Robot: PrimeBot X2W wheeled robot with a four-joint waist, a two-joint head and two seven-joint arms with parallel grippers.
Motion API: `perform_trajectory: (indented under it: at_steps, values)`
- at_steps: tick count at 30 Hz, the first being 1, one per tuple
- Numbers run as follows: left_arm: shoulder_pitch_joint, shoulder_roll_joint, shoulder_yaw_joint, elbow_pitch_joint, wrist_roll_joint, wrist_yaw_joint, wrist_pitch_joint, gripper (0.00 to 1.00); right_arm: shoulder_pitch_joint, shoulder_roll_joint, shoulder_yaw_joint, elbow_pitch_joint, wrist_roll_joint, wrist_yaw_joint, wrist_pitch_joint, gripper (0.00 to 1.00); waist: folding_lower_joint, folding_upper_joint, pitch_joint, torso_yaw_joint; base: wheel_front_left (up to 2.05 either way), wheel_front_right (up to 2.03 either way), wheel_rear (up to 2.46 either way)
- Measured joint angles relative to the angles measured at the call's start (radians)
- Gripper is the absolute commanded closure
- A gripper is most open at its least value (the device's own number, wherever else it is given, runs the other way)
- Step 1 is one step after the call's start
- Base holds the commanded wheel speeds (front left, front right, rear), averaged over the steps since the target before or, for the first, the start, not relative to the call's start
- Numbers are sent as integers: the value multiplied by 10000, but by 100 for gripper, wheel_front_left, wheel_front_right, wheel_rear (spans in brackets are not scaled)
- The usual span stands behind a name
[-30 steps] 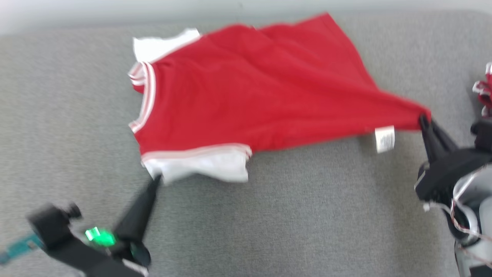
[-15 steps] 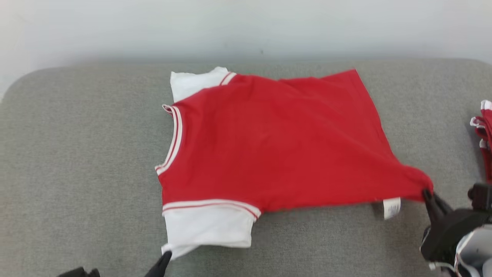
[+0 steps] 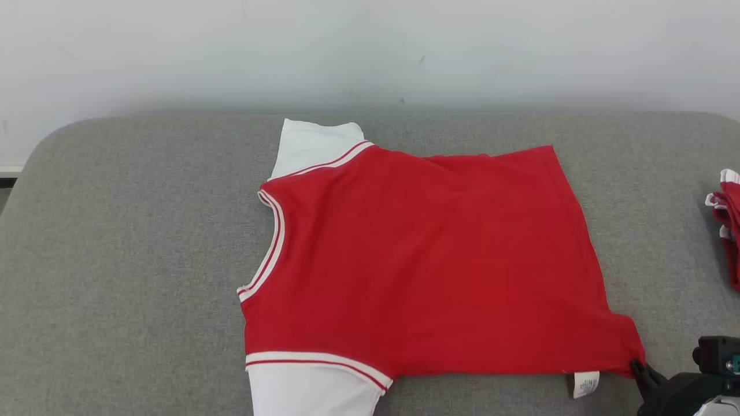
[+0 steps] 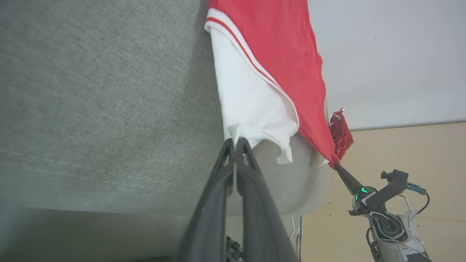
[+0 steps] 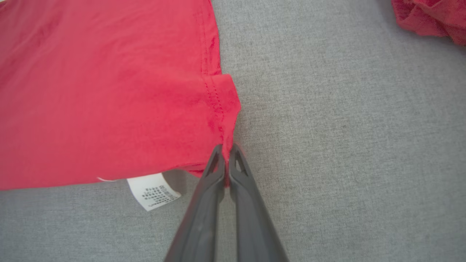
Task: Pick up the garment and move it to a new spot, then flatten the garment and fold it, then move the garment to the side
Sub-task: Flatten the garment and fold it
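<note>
Nearly flat, the shirt (image 3: 428, 260) lies centre frame. The left gripper (image 4: 236, 145) pinches the sleeve (image 4: 251, 109), the right gripper (image 5: 226, 154) the hem corner (image 5: 222, 98); pull evenly outward.

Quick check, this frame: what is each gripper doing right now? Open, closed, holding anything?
Left gripper: closed, pinching the edge of the white sleeve of the shirt.
Right gripper: closed, pinching the shirt's red bottom corner.

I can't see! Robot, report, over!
Left gripper pinches white sleeve, right gripper the hem corner. Red T-shirt lies spread on grey cushion. Other red garment aside.
</note>
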Motion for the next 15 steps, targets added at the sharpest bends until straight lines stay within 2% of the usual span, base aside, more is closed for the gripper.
perform_trajectory:
  at_steps: [8, 15]
  values:
    - [192, 171, -77, 186, -73, 0, 167, 100, 430, 44, 105, -247, 48, 0, 318, 100, 0, 0, 20, -112, 0, 0, 0]
    - [-266, 176, 228, 113, 890, 0, -577, 100, 203, 33, 305, -625, 182, 0, -115, 100, 0, 1, 103, -225, 0, 0, 0]
